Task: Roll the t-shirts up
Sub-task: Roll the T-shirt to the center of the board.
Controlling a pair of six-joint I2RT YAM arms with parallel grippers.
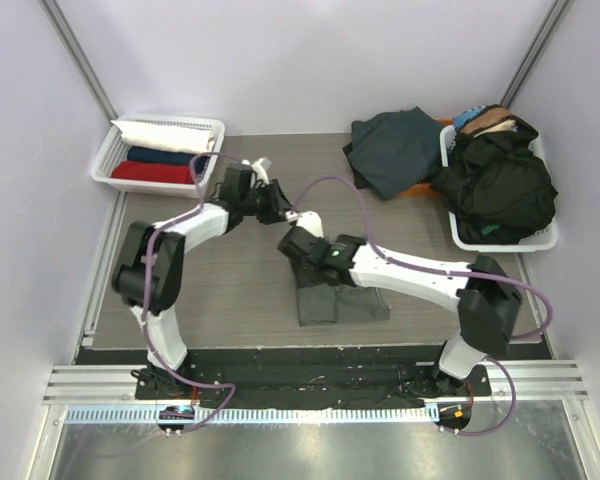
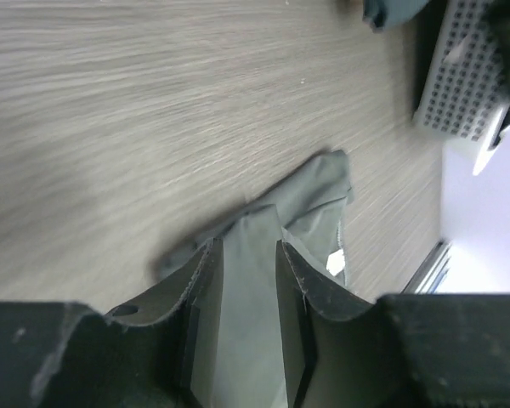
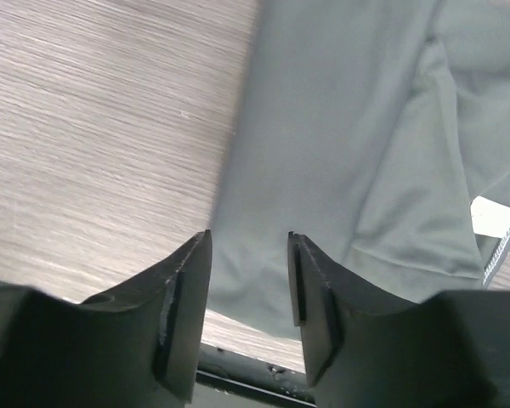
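Grey-green t-shirt (image 1: 325, 300) lies alone; three rolled shirts (image 1: 160, 155) fill one basket (image 1: 104, 162).

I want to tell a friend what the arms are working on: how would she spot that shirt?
On the wooden table, look midway between the left basket and the right basket. There, toward the near edge, lies a grey-green shirt folded flat. Unlike the dark shirt at the far edge, it is paler and lies alone in the open.

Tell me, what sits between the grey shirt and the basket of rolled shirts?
The left gripper, jaws apart, at the shirt's edge; the top view shows it.
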